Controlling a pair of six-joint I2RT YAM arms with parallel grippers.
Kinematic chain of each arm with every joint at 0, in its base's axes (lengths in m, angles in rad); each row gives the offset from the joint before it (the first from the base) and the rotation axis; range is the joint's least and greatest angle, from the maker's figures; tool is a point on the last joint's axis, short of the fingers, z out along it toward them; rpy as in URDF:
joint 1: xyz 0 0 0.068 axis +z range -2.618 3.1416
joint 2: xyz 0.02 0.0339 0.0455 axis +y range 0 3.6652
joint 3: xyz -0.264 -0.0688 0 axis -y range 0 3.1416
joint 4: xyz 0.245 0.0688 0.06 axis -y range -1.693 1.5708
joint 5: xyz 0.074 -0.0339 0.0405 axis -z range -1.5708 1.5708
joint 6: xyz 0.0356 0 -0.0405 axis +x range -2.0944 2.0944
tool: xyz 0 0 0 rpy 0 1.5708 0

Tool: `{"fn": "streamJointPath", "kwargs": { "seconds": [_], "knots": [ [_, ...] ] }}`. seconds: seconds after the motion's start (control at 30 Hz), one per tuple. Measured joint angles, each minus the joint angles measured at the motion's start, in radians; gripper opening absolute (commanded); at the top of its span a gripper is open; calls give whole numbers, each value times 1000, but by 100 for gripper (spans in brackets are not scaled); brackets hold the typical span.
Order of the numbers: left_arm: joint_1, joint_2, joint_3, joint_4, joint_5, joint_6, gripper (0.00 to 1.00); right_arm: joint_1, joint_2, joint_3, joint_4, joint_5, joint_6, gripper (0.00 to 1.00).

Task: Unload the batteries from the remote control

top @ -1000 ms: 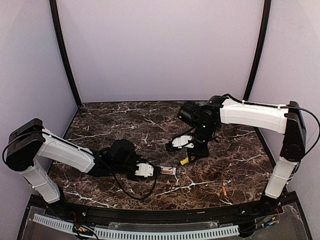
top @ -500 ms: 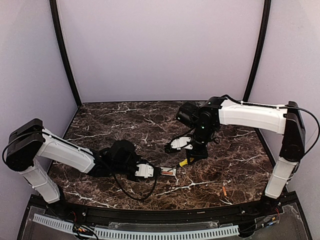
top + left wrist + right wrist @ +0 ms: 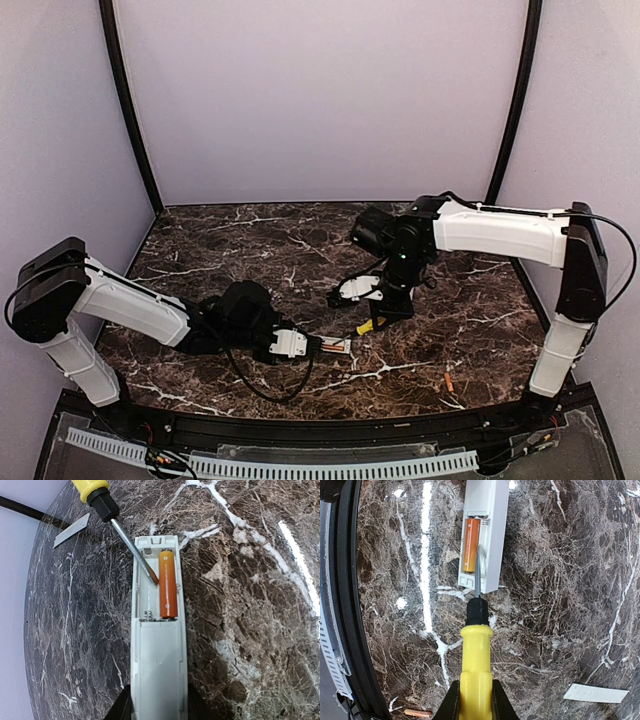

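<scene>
Slim white remote control holding 1 orange cylindrical battery.
Jaws: left gripper clamps remote control; right gripper clamps yellow-handled screwdriver.

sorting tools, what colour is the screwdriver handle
Screwdriver handle: yellow, black collar; best in right wrist view.

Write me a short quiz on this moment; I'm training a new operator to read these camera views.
1. The left gripper holds: A the remote control; B a cloth; C nothing.
2. True or false: the screwdriver in the right gripper has its tip in the bay's empty slot, beside the loaded battery.
3. Fill in: the second battery lies on the ____.
Key: 1 A; 2 true; 3 table.
</scene>
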Motion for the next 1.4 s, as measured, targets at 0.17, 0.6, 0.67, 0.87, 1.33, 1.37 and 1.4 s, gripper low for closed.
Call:
{"fn": "streamJointPath", "kwargs": {
  "seconds": [0.17,0.6,0.67,0.87,1.33,1.37,1.4],
  "knots": [
    [-1,0,-1,-2,-8,13,0,0,7,0,5,-4,3,0],
    [-18,3,-20,28,-80,64,0,0,26,-2,36,-11,3,0],
    [-21,6,-23,39,-90,74,0,0,27,-2,41,-11,3,0],
    [-28,14,-39,84,-119,98,1,0,29,-2,52,-12,-1,0],
    [-42,32,-60,149,-176,145,0,-7,37,-10,67,-21,-9,0],
    [-44,34,-61,160,-182,148,0,-8,39,-11,71,-28,-11,0],
    [-46,36,-61,174,-191,153,0,-6,47,-12,74,-41,-14,0]
  ]
}}
